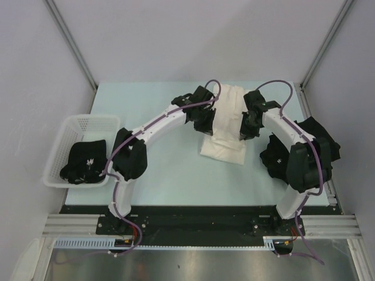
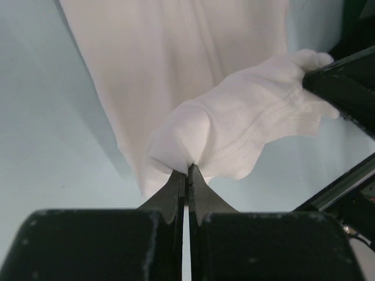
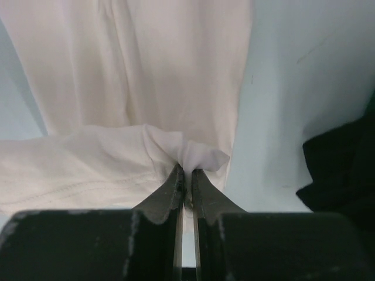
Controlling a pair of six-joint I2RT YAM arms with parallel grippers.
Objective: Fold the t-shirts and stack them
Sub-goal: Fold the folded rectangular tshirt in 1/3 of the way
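Pinching one edge of the cream t-shirt lying toward twelve o'clock, left gripper and right gripper clamp the cloth tight, apparently holding it raised for folding over.

Bright, even light, soft shadows (wrist views blurred up close)

free: table between arms | blocked: basket left, black t-shirts right
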